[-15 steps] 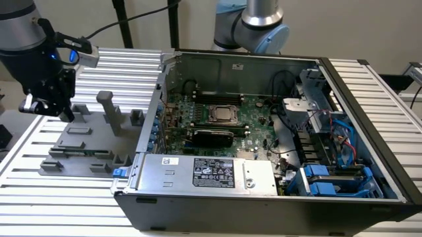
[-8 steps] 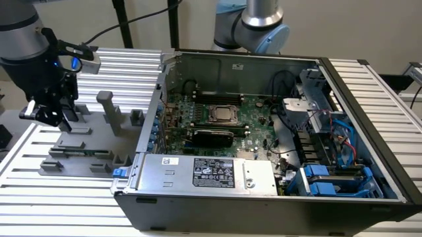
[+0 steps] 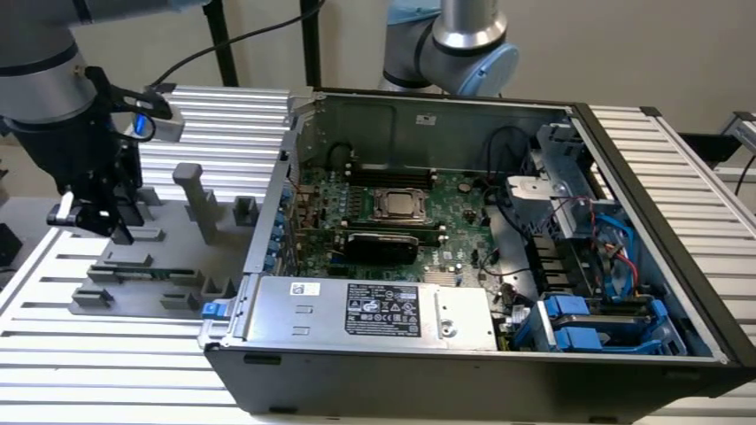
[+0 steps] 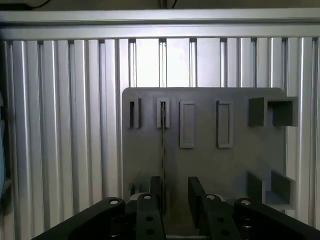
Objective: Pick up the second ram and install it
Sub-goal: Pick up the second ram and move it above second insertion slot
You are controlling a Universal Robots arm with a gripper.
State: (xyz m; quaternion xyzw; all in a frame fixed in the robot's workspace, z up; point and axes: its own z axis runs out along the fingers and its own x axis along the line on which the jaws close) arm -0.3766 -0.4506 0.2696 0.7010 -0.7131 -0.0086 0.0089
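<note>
Neither of the 2 steps was done. The gripper (image 4: 175, 197) hung empty, fingers apart, over the gray fixture (image 4: 210, 165), where the second ram (image 4: 163, 145) stood edge-up, unlifted. In the exterior view, the computer case (image 3: 390, 119) lay at the fixture's 3 o'clock.

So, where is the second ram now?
The second ram sits in the gray fixture at the exterior view's left, beside the computer case.

The exterior view looks down at an angle from some way off, taking in the open computer case (image 3: 473, 221) and the gray fixture plate (image 3: 177, 257) on the ribbed tabletop (image 3: 106, 354). The wrist view faces straight down, close, past the fingers (image 4: 196, 195), onto that same plate.
</note>
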